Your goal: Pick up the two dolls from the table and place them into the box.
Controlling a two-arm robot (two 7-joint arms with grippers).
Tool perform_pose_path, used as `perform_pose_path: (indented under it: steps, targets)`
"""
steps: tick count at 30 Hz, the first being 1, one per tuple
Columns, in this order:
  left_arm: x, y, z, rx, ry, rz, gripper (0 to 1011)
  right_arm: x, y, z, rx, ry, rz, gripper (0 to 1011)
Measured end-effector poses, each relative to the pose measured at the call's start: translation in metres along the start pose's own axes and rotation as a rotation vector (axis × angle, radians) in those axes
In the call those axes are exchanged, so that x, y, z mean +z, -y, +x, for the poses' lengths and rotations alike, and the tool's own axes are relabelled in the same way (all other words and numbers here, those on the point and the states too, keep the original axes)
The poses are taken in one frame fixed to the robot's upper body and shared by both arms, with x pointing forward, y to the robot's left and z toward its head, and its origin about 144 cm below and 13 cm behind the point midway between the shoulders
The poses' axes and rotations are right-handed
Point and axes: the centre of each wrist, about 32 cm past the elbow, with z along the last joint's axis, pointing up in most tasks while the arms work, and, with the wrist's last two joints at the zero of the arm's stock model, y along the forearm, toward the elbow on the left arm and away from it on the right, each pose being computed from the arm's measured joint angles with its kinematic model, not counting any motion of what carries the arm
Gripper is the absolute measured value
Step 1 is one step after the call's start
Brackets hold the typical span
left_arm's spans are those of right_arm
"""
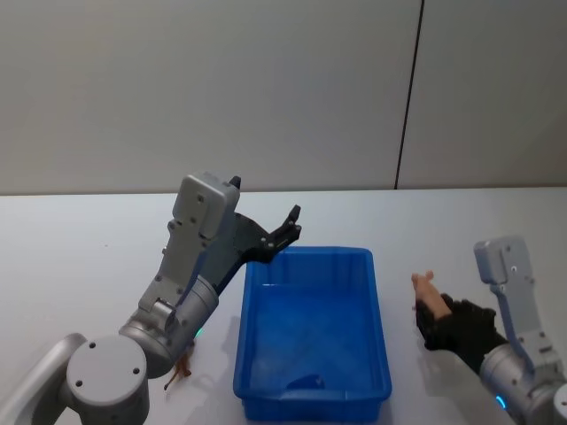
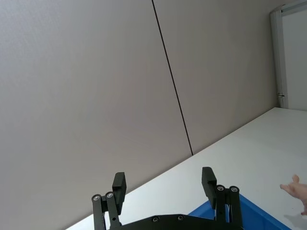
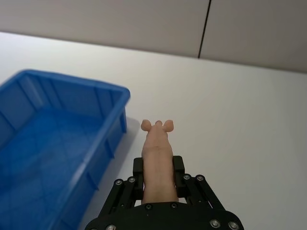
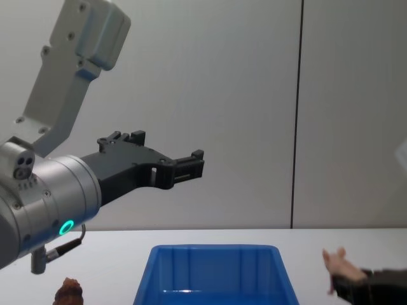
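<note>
- Right gripper (image 3: 159,162): fingers closed on the pale pink doll (image 3: 156,139). They clamp its body, and the eared head sticks out in front.
- The pink doll is held off the counter (image 1: 71,248), just right of the box (image 1: 310,254) and not over it yet.
- The pink doll looks light, smooth and rubbery-soft. I judge it could swivel or slip in a flat pinch. The mid-body hold looks right to me, and squeezing harder would only squash it.
- Left gripper (image 2: 163,178): fingers wide apart with nothing in them, raised high over the box's far left corner.
- Reddish-brown doll (image 4: 68,293): on the counter left of the box, near its front corner and close under my left arm. It is partly hidden in the head view.
- The brown doll looks tiny, light and lumpy, probably stiffer than the pink one. Since the surface is uneven, I'd take it across the widest part of the body. I'd come from above with the fingers low to the counter. I cannot tell which way it faces.
- The box is rigid plastic with a thick rim and ribbed walls. I judge neither doll fragile, so a short drop inside should be fine.
- Neither doll is in the box yet.
</note>
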Motion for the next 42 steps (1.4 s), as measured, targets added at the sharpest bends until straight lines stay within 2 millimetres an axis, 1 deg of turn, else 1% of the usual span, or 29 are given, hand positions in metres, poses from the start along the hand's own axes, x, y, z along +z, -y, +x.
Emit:
perform_pose_path:
  steps: [9,18,27,31,33,34,35,38,40,42]
  targets:
    - [0.0,0.0,0.0,0.0,0.0,0.0,1000,0.017,0.005,-0.001,0.065,0.031,0.112,346]
    - [0.0,0.0,0.0,0.0,0.0,0.0,1000,0.033,0.003,-0.004,0.167,0.047,0.177,346]
    - [0.0,0.0,0.0,0.0,0.0,0.0,1000,0.049,-0.007,-0.01,0.3,0.047,0.183,346]
    - [0.0,0.0,0.0,0.0,0.0,0.0,1000,0.057,-0.016,-0.014,0.376,0.042,0.153,348]
    - [0.0,0.0,0.0,0.0,0.0,0.0,1000,0.059,-0.02,-0.015,0.399,0.04,0.136,393]
    - [0.0,0.0,0.0,0.0,0.0,0.0,1000,0.061,-0.023,-0.017,0.423,0.037,0.123,449]
    - [0.0,0.0,0.0,0.0,0.0,0.0,1000,0.062,-0.025,-0.017,0.437,0.036,0.116,459]
    - [0.0,0.0,0.0,0.0,0.0,0.0,1000,0.067,-0.033,-0.021,0.484,0.031,0.087,568]
    - [0.0,0.0,0.0,0.0,0.0,0.0,1000,0.07,-0.038,-0.023,0.512,0.029,0.068,601]
    - [0.0,0.0,0.0,0.0,0.0,0.0,1000,0.072,-0.041,-0.024,0.527,0.028,0.058,687]
